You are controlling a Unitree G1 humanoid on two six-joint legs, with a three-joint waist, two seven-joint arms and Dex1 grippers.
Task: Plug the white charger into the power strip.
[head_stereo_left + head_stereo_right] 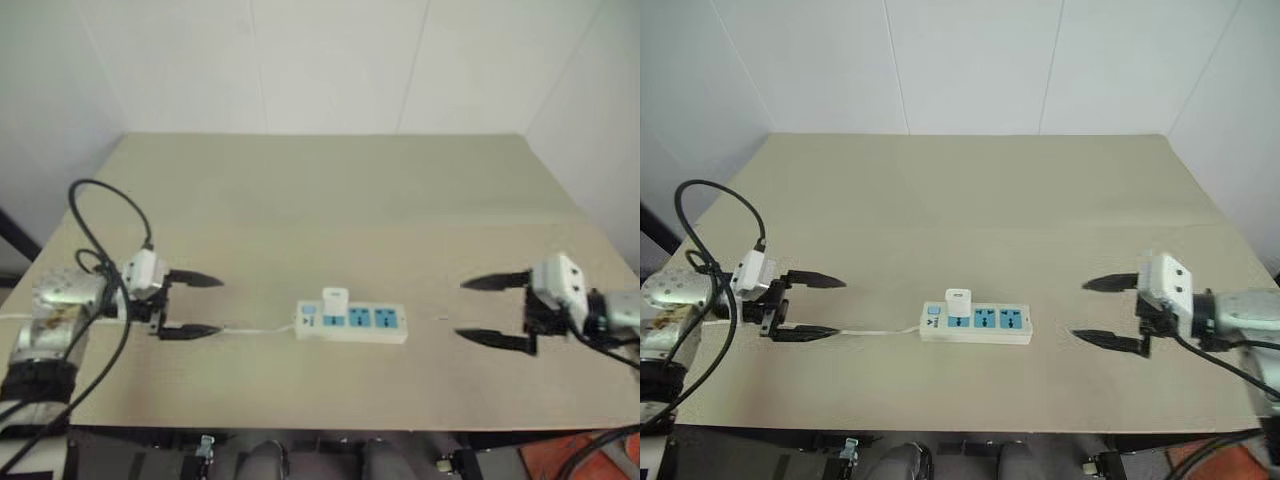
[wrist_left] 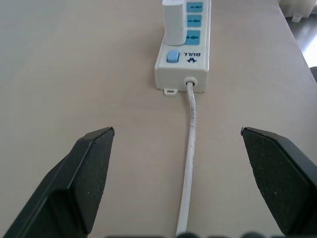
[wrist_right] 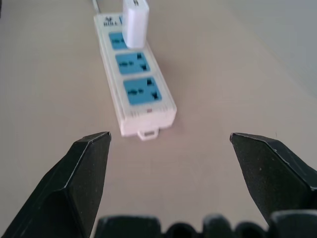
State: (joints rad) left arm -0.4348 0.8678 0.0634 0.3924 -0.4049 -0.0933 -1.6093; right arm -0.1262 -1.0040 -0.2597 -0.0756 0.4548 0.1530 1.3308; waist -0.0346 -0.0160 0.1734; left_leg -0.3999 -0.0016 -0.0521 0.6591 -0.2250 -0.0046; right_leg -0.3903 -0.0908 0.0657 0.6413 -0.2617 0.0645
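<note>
The power strip [image 1: 352, 322] lies flat near the table's front edge, its thin white cord [image 1: 258, 329] running off to the left. The white charger [image 1: 335, 300] stands upright in the strip's leftmost blue socket, beside the switch; two blue sockets to its right are bare. My left gripper [image 1: 188, 305] hovers open to the left of the strip, over the cord, holding nothing. My right gripper [image 1: 497, 311] is open and empty well to the right of the strip. In the wrist views the charger [image 2: 175, 21] [image 3: 135, 22] sits seated in the strip [image 2: 184, 54] [image 3: 134, 91].
The beige table [image 1: 330, 200] stretches back to a white wall. A black cable [image 1: 95, 215] loops above my left wrist. The table's front edge runs just below the strip.
</note>
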